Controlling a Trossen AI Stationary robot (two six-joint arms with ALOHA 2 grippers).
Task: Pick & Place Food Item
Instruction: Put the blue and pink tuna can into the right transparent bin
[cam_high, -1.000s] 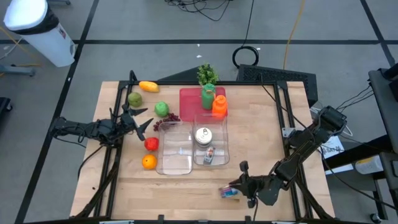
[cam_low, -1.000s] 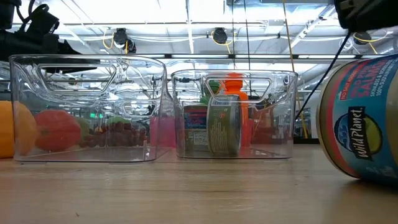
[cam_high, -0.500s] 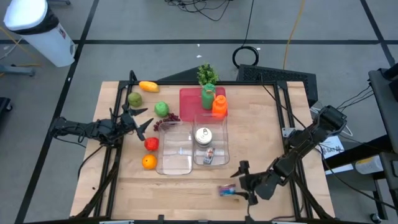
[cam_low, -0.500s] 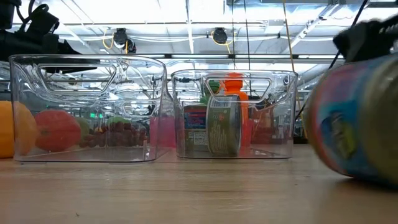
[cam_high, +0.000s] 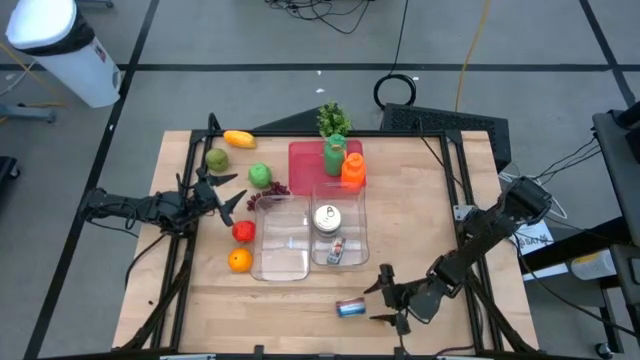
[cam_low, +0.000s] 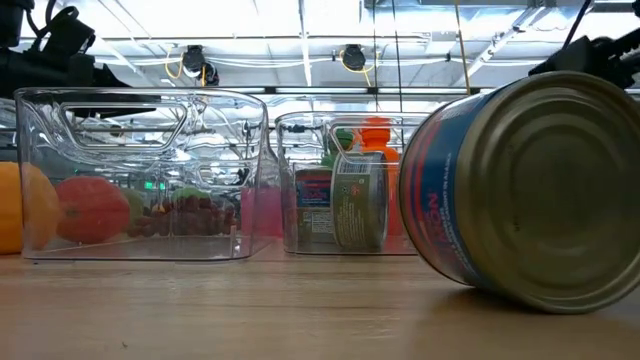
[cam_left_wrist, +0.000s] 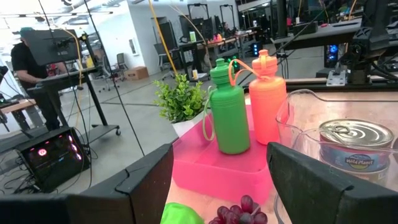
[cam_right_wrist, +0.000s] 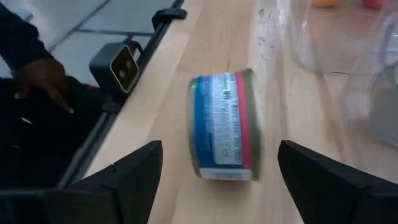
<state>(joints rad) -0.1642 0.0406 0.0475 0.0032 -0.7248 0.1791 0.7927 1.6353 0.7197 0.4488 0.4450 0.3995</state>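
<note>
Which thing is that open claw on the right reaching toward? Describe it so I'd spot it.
Start at the two clear bins mid-table, then look toward the near table edge. There a tin can lies on its side in front of the right gripper; like the upright can inside the bin, it has a blue-and-red label.

A: Count?
B: Two clear bins (cam_high: 280, 245) (cam_high: 338, 232), three cans (cam_high: 351, 308) (cam_high: 327, 218) (cam_high: 337, 250), two bottles (cam_high: 334, 156) (cam_high: 353, 170).
A: Fruit?
B: One orange, one yellow fruit, two green fruits (cam_high: 217, 159) (cam_high: 260, 175), one red fruit (cam_high: 243, 232), one grape bunch (cam_high: 274, 189).
</note>
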